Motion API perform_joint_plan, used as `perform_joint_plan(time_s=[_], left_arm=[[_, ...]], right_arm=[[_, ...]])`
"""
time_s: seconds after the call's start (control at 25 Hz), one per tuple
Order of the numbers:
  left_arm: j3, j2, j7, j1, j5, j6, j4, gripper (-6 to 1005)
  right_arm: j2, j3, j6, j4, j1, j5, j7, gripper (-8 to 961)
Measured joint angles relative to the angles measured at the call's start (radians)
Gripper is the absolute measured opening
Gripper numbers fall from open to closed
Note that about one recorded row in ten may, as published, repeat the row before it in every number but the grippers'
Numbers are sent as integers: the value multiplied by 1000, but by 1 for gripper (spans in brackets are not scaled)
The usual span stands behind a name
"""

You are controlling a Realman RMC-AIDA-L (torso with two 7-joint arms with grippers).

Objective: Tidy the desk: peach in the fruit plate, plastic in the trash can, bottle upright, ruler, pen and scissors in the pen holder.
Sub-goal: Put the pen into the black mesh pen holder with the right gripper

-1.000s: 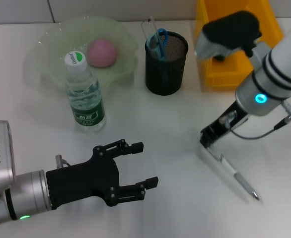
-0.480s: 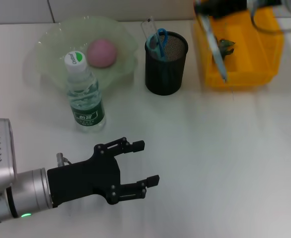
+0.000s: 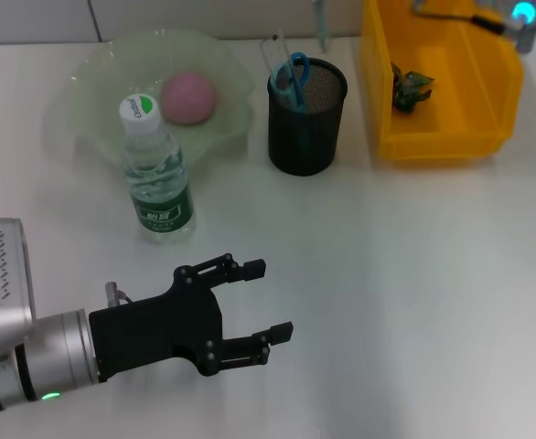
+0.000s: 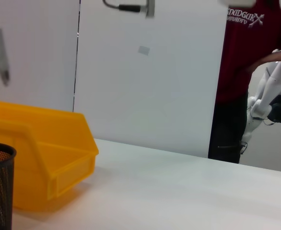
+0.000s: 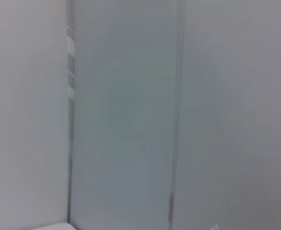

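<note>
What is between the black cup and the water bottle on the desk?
The plate's rim. In the head view, only the plate's rim and bare white desk lie between the black pen holder and the upright bottle.

Peach (image 3: pixel 188 98) in plate (image 3: pixel 90 73), bottle (image 3: pixel 154 174) before it, holder (image 3: pixel 305 117) right.

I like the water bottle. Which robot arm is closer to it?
Left. The left gripper hovers over the table just in front of the bottle. The right arm is far off at the back corner, above the yellow bin.
</note>
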Motion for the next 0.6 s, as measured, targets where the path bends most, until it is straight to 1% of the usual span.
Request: perform_joint_plan(time_s=[0.08,0.2,0.28,0.36,0.48,0.6], left_arm=[[1,0,0,0,0,0,-1,807],[0,0,0,0,0,0,-1,807],[0,0,0,0,0,0,0,807],[1,0,0,0,0,0,0,807],[2,0,0,0,0,2,1,807],[3,0,0,0,0,2,1,807]], right_arm=[[0,-29,0,117,-2,216,-258,128],[0,-57,-35,291,8,485,-563,127],[0,-63,-93,422,29,648,-737,127],[-1,-64,-150,547,59,774,-845,128],[-5,-57,-206,696,99,859,-905,128],[-5,-54,-209,728,105,861,-923,129]])
